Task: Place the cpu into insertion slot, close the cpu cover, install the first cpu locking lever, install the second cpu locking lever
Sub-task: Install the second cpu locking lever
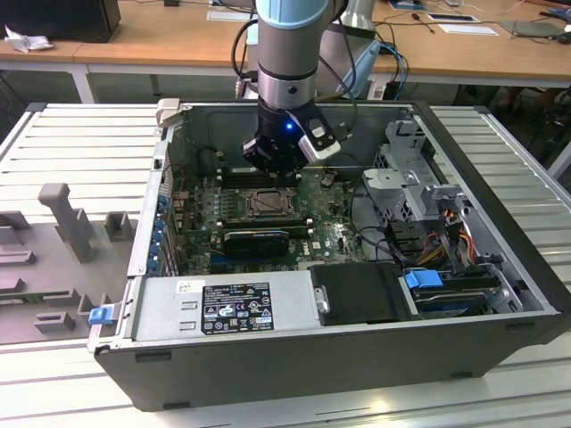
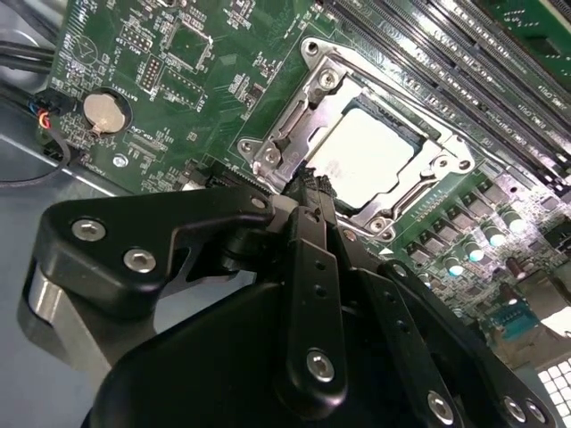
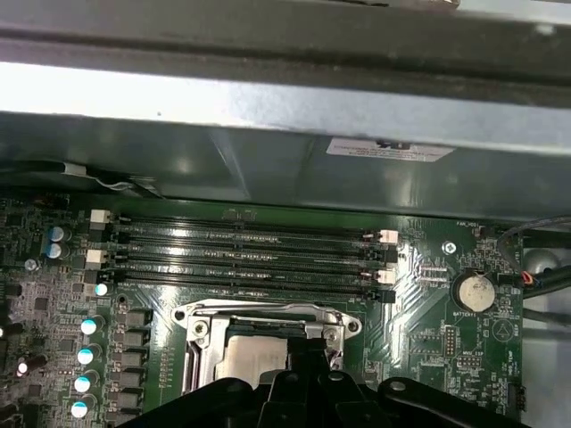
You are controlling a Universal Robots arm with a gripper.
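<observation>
Where cpu [image 2: 376, 153] fills insertion slot [image 2: 268, 152].

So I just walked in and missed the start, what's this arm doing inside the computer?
The arm's gripper hangs inside the open computer case, just above the processor socket on the green motherboard. The silvery chip already lies in the socket, and the metal cover frame sits down around it. The gripper holds nothing that can be seen; its tip is a little way above the socket.

silvery cpu [image 2: 370, 156], green motherboard [image 2: 223, 80], black fingers [image 2: 312, 201]
</observation>
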